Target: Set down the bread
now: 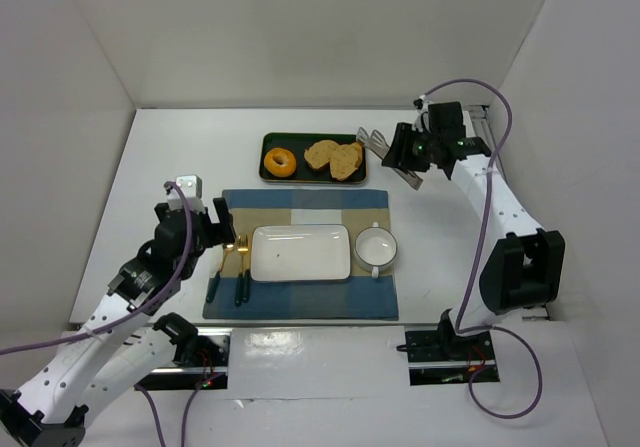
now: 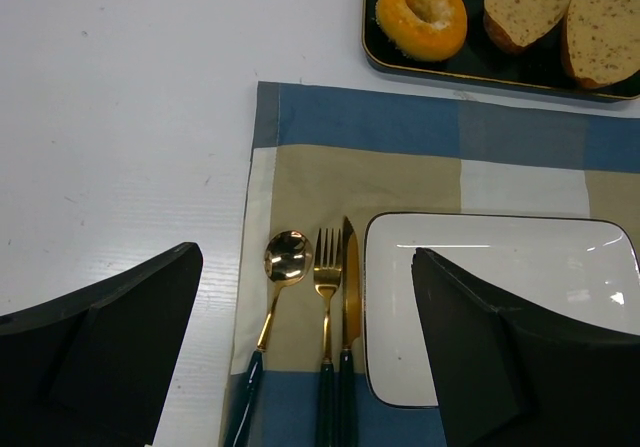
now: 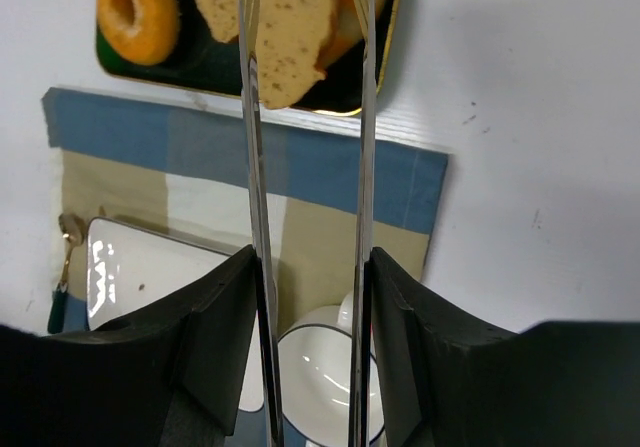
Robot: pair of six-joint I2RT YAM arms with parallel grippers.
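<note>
The bread [image 1: 347, 163], an elongated tan speckled slice, lies at the right end of the dark tray [image 1: 266, 174], next to a rounder slice [image 1: 321, 153]. My right gripper [image 1: 404, 155] is shut on metal tongs [image 1: 382, 145], whose tips reach the tray's right end. In the right wrist view the tongs [image 3: 253, 167] run up from my gripper [image 3: 310, 307], and their two arms straddle the bread [image 3: 290, 27]. The tips are out of frame, so contact cannot be told. My left gripper [image 1: 222, 223] is open and empty over the cutlery; it also shows in the left wrist view [image 2: 308, 253].
An orange doughnut [image 1: 279, 161] sits at the tray's left end. A blue-and-tan placemat [image 1: 300, 304] carries a white rectangular plate [image 1: 300, 253], a white bowl [image 1: 377, 247] to its right and a gold spoon, fork and knife [image 1: 235, 267] to its left. White walls enclose the table.
</note>
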